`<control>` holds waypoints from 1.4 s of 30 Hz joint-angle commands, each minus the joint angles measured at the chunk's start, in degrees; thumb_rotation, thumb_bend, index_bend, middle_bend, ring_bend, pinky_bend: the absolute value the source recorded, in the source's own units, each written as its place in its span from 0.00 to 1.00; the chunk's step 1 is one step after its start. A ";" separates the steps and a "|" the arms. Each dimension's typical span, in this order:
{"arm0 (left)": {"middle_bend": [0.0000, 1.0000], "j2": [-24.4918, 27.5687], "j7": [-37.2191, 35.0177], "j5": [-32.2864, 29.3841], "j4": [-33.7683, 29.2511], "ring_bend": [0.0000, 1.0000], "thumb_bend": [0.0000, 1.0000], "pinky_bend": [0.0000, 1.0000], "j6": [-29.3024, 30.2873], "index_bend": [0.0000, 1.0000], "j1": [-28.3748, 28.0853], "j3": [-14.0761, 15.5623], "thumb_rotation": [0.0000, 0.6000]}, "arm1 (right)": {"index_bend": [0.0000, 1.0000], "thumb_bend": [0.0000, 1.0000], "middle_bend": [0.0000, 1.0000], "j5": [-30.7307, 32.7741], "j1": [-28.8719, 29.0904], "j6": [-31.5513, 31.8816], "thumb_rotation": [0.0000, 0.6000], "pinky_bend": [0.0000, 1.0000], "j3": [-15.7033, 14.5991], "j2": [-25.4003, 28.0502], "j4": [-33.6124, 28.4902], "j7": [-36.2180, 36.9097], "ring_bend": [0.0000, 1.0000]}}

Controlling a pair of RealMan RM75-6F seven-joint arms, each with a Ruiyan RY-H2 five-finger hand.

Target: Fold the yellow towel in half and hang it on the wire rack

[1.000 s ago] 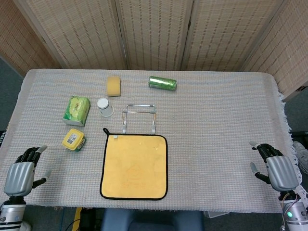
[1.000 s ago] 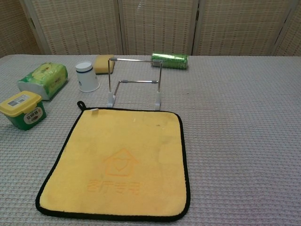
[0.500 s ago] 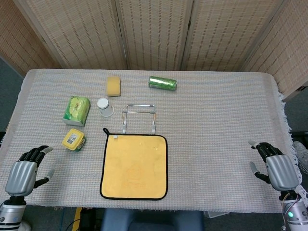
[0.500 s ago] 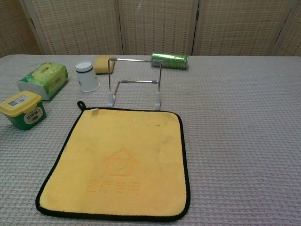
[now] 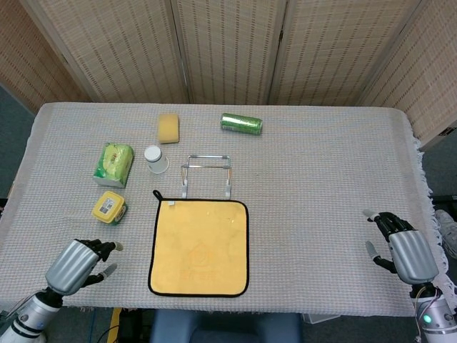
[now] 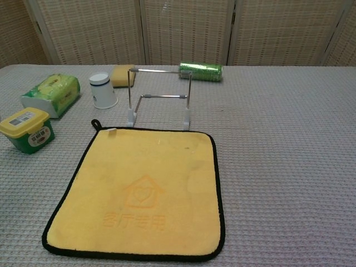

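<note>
The yellow towel [image 5: 199, 247] with a black border lies flat and unfolded at the table's front middle, also plain in the chest view [image 6: 139, 192]. Just behind it stands the wire rack [image 5: 206, 171], upright and bare [image 6: 160, 100]. My left hand [image 5: 75, 264] hovers over the front left of the table, a short way left of the towel, fingers apart and holding nothing. My right hand [image 5: 401, 251] is at the front right edge, far from the towel, fingers spread and empty. Neither hand shows in the chest view.
Left of the rack are a white cup [image 5: 155, 158], a green tissue pack [image 5: 113, 163] and a yellow-lidded green tub [image 5: 109, 207]. A yellow sponge [image 5: 168, 127] and a green can [image 5: 241, 123] lie at the back. Bare cloth spans the table's right half [image 5: 328, 193].
My left hand has moved right and inward over the front left of the table, toward the towel. The right hand has barely shifted. The towel and rack are as before.
</note>
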 commanded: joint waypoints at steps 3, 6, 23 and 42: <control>0.81 -1.97 0.45 3.53 1.41 0.80 0.32 0.95 -4.22 0.44 -3.70 1.95 1.00 | 0.18 0.41 0.32 -0.12 -0.05 0.15 1.00 0.36 -0.06 0.19 -0.47 -0.34 0.26; 0.87 -3.42 1.60 4.98 2.48 0.86 0.32 0.98 -6.21 0.44 -5.23 2.68 1.00 | 0.18 0.41 0.32 -0.07 -0.12 0.16 1.00 0.36 -0.13 0.25 -0.66 -0.57 0.26; 0.88 -12.15 2.46 5.71 10.22 0.87 0.32 0.99 -10.65 0.45 -8.35 6.35 1.00 | 0.18 0.41 0.32 0.14 -0.20 0.12 1.00 0.36 -0.20 0.14 -0.89 -1.00 0.27; 0.88 -18.21 4.47 2.82 16.15 0.87 0.32 0.99 -11.48 0.45 -7.99 8.54 1.00 | 0.18 0.41 0.32 -0.09 -0.12 0.29 1.00 0.36 -0.14 0.45 -1.35 -1.03 0.27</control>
